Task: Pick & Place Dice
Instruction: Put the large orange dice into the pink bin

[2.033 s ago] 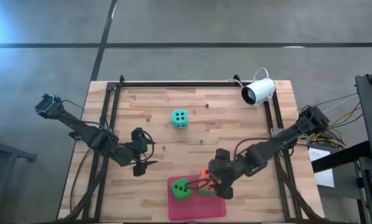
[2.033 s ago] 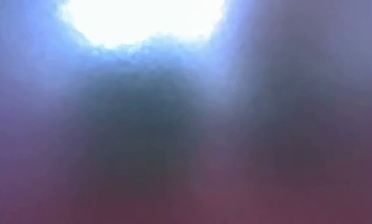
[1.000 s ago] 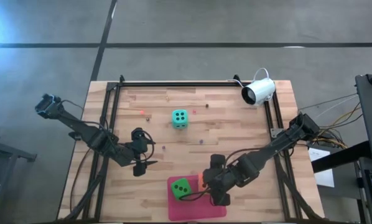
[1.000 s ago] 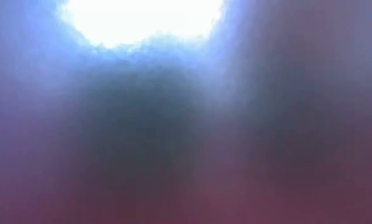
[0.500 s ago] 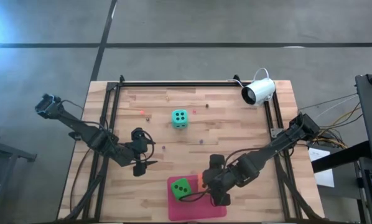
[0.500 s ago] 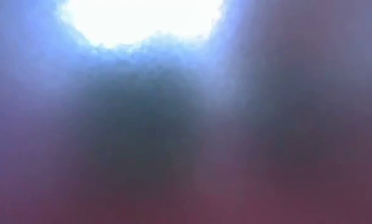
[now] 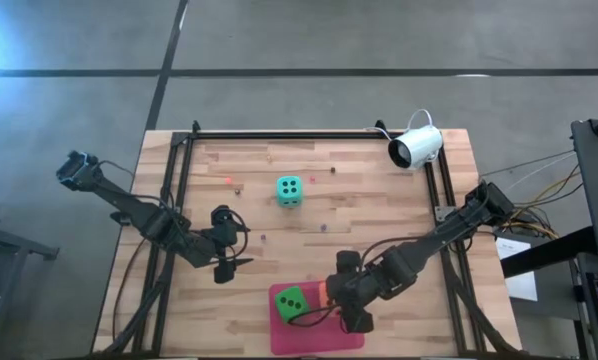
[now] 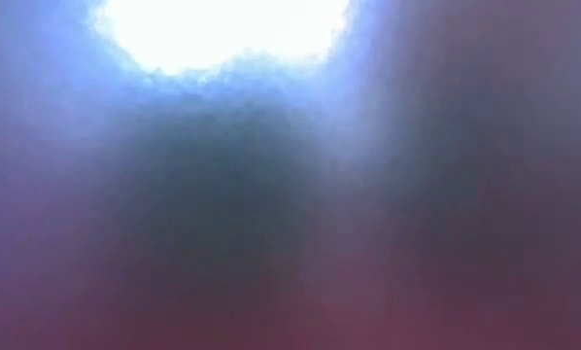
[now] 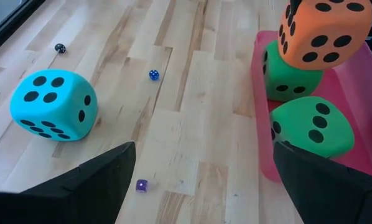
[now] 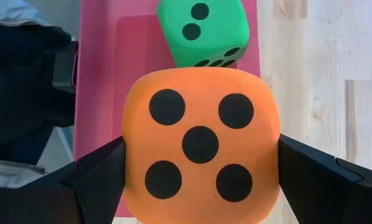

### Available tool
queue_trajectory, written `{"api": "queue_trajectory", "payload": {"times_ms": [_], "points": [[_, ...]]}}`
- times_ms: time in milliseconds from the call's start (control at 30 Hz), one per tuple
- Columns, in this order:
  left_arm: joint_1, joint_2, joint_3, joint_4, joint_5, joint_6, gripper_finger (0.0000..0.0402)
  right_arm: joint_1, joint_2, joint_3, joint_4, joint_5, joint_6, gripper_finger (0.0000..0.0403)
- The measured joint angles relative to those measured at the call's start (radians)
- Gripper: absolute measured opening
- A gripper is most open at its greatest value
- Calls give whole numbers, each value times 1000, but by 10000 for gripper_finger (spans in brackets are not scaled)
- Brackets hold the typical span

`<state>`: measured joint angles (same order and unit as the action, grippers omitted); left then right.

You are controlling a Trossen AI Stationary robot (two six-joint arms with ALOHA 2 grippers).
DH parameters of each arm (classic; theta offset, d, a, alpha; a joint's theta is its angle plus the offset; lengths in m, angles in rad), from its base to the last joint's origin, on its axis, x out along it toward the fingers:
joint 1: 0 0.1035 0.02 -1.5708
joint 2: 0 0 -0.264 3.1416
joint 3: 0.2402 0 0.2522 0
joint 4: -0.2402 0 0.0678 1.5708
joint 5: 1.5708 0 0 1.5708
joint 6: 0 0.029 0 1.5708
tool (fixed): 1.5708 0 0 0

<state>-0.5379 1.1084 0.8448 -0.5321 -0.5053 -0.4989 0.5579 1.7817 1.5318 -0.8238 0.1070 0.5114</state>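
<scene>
Your low view is a useless blur: a white glare patch at top, murky blue and purple below. The high view is evenly lit, with bluish glare at its upper left corner. Both wrist views are bright and sharp, shadows soft.

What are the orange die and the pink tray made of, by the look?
Orange die: probably soft foam; matte, faintly grainy faces, rounded edges and corners, flat black pips. It sits between the right gripper fingers.
Pink tray: looks like rigid plastic; smooth surface and a thin raised rim. Cannot be sure.
</scene>
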Motion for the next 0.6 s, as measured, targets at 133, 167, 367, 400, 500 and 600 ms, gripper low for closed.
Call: {"api": "queue_trajectory", "payload": {"times_ms": [133, 167, 367, 400, 500, 600], "points": [[0, 0, 0, 7, 0, 0, 382, 0, 0, 0, -3, 89, -5, 357], [0, 0, 0, 10, 0, 0, 383, 0, 0, 0, -3, 99, -13, 362], [0, 0, 0, 12, 0, 1, 385, 0, 0, 0, -3, 102, -18, 378], [0, 0, 0, 12, 0, 1, 385, 0, 0, 0, -3, 102, -17, 378], [0, 0, 0, 12, 0, 1, 382, 0, 0, 0, -3, 102, -17, 379], [0, 0, 0, 12, 0, 38, 382, 0, 0, 0, -3, 102, -18, 379]]}}
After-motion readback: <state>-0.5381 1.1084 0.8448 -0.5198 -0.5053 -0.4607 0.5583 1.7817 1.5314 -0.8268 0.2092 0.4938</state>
